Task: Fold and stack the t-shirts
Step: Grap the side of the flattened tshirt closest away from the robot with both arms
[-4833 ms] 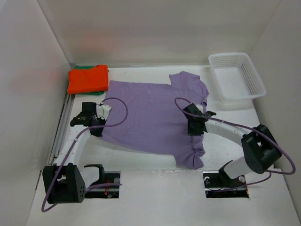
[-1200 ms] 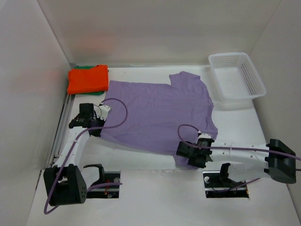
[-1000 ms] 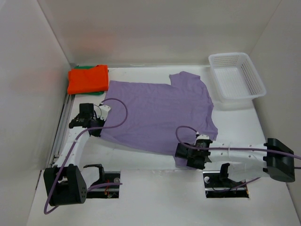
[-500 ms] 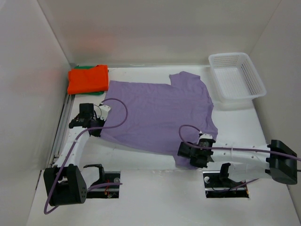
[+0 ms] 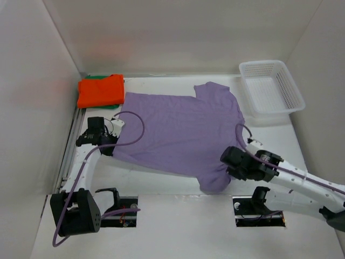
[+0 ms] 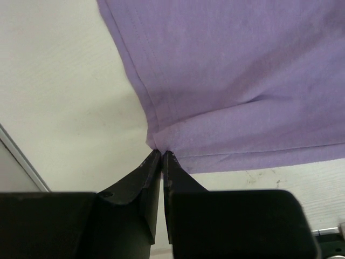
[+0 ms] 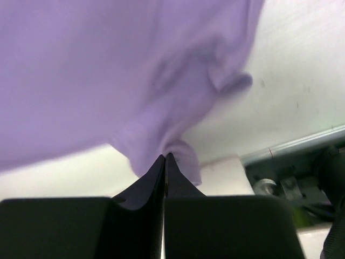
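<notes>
Across the middle of the worktop the lavender shirt lies spread flat, hem to the left and sleeves to the right. We judge the step in hand to be the first lengthwise fold. Both claws are pinched tight on its near edge: the left claw on the near-left hem corner, the right claw on a bunched bit of the near sleeve. To do it well we lift both ends level, hold the edge taut between them and carry it toward the far side together. The white basket at the far right stands just beside the far sleeve and may crowd the right arm. The folded orange shirt, lying on the green shirt in the far-left corner, sits just beside the hem and must not be dragged.
</notes>
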Robot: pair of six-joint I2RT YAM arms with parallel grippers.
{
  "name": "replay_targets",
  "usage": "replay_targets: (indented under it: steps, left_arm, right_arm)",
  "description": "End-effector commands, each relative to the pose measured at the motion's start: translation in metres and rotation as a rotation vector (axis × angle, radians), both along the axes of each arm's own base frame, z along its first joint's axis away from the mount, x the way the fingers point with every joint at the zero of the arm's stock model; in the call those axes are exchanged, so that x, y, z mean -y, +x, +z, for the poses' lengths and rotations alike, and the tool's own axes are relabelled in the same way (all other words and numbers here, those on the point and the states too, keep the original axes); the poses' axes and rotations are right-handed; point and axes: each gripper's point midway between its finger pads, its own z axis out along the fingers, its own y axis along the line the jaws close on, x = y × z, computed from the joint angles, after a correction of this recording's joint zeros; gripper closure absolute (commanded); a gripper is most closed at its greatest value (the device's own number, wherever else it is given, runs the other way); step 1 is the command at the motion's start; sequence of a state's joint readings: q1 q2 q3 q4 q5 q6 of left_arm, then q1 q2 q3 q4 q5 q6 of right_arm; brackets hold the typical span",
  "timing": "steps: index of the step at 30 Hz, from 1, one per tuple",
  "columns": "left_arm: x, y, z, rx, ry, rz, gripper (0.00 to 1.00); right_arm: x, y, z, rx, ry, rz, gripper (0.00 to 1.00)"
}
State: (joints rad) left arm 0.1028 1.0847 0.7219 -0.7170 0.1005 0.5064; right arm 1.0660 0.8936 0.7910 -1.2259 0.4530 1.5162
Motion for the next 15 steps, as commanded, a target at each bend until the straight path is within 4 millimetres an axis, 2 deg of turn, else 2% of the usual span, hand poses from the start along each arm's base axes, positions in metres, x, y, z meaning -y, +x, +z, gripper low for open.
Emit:
replay_targets:
  steps: [1,5,8,15]
  left_arm:
    - [0.001,0.027,0.030,0.090,-0.018,-0.021,0.96]
    - [-0.005,0.047,0.038,0.080,-0.032,0.002,0.96]
    - [-0.014,0.065,0.045,0.081,-0.040,0.041,0.97]
    - [-0.015,0.093,0.048,0.057,-0.065,0.068,0.97]
  right_arm:
    - [0.014,0.039,0.035,0.141,-0.049,0.001,1.00]
    - [0.029,0.088,0.053,0.243,-0.042,-0.017,1.00]
    - [0.048,0.129,0.065,0.318,-0.040,-0.037,1.00]
    - [0.065,0.192,0.084,0.388,-0.064,0.004,1.00]
